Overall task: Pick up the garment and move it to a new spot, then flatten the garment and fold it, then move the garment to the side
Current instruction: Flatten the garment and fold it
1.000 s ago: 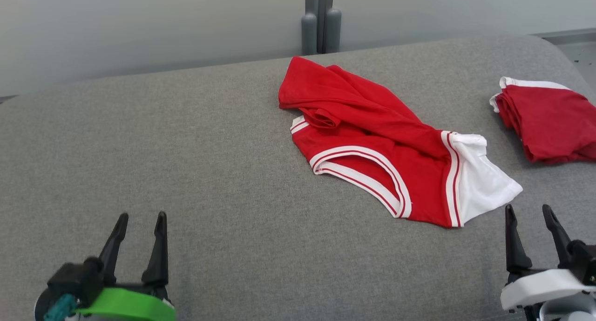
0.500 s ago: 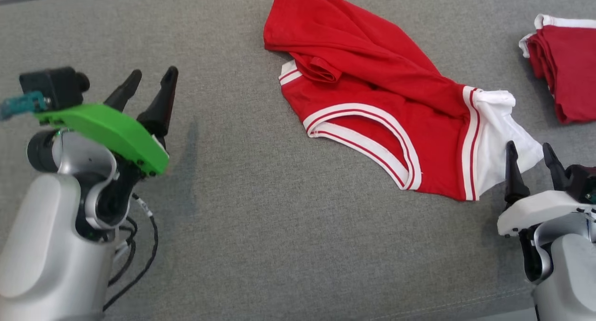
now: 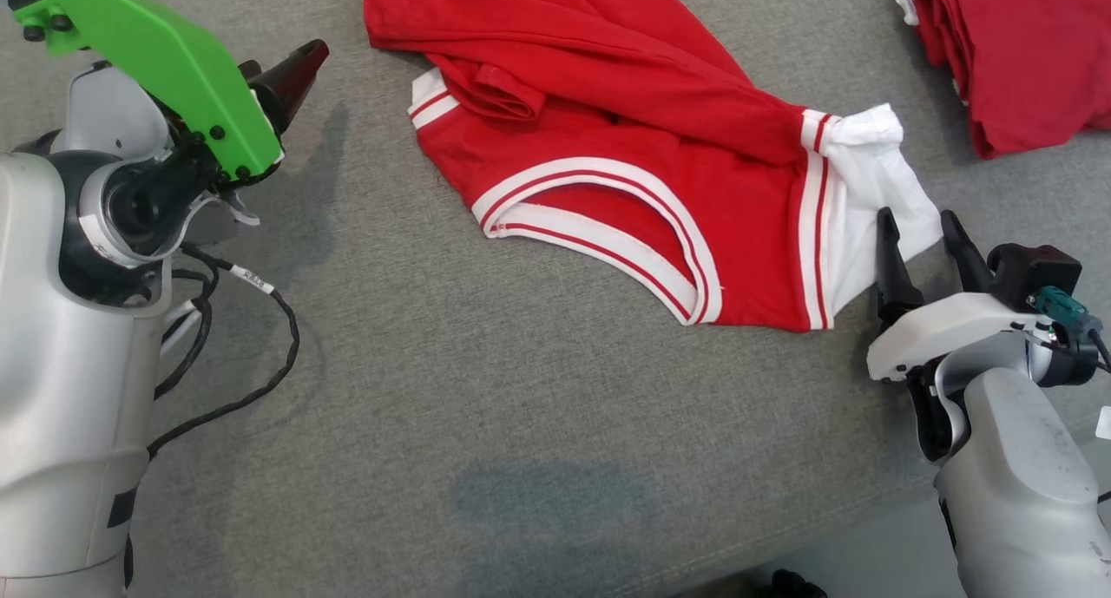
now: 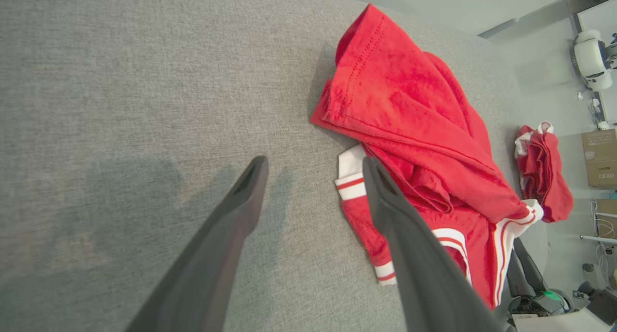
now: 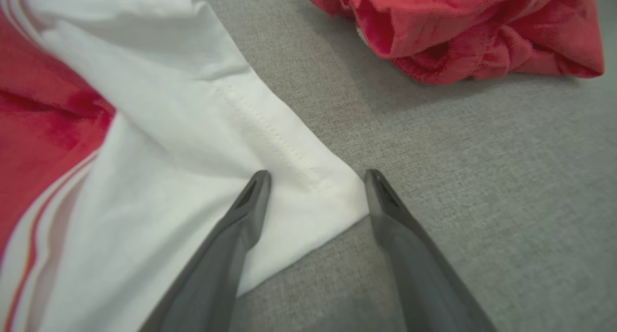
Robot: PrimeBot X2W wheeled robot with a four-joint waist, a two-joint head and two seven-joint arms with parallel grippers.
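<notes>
Currently the red garment (image 3: 625,147) with white trim lies crumpled on the grey fabric surface (image 3: 486,407), its white sleeve (image 3: 868,190) pointing toward the right gripper (image 3: 916,214). That gripper's fingers (image 5: 241,216) are spread apart, one tip over the sleeve's corner and the other just off it; whether they touch the cloth I cannot tell. The left gripper (image 4: 314,162) hangs to the garment's left, fingers spread, holding nothing. A second red garment (image 3: 1024,51) lies bunched at the far right, apart from the first
</notes>
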